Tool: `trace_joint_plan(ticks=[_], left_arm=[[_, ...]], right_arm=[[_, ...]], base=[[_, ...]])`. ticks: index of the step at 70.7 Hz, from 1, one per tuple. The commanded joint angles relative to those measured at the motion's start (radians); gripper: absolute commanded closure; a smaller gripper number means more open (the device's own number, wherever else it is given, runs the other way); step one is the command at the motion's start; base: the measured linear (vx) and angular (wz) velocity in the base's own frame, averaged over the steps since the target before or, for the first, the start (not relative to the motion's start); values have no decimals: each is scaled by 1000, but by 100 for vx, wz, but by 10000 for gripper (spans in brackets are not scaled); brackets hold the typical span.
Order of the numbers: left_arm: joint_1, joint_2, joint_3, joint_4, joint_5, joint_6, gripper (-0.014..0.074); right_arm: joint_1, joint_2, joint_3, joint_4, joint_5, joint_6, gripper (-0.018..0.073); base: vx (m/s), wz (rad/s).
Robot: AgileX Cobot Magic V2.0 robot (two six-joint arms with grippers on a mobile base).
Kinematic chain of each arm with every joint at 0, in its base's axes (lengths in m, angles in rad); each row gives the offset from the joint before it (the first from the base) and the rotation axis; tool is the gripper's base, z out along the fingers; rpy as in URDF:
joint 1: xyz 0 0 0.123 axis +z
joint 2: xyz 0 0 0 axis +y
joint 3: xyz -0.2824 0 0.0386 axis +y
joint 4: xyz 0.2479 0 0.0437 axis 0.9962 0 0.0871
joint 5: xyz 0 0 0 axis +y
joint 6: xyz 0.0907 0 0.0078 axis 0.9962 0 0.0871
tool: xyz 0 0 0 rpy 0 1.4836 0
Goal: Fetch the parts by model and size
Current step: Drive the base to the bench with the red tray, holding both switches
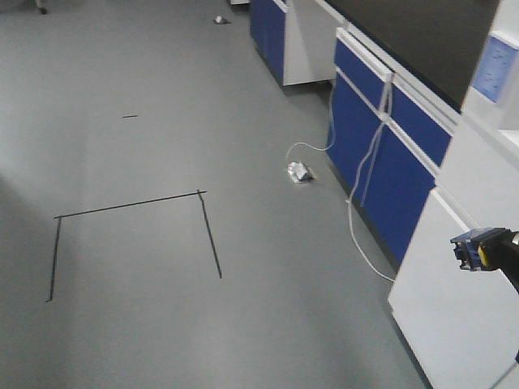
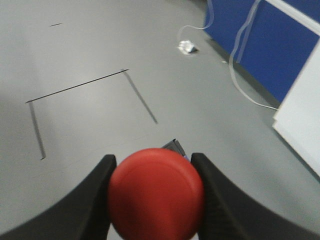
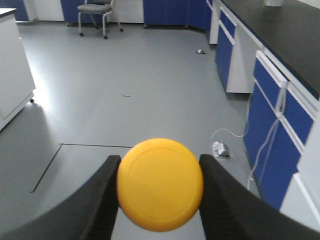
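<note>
Left wrist view: left gripper [image 2: 152, 161] jaws pinch red-capped push-button [image 2: 156, 197]; right wrist view: right gripper [image 3: 159, 162] jaws pinch yellow-capped push-button [image 3: 160, 184]. Transit jolts may shake either onto floor [image 2: 100, 45].

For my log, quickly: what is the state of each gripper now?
Left gripper: closed on the red-capped switch.
Right gripper: closed on the yellow-capped switch.

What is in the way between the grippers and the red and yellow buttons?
Nothing visible. The left gripper is shut on the red switch, and the right gripper is shut on the yellow switch.
</note>
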Motion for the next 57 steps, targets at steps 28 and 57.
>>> trace_joint_plan(ticks=[28, 57], left_arm=[[-3, 9, -23, 7, -65, -5, 594], [-3, 9, -23, 7, -65, -5, 594]], right_arm=[[-2, 4, -29, -9, -85, -14, 566], [-2, 4, -29, -9, -85, -14, 566]], base=[[19, 44], [41, 5]])
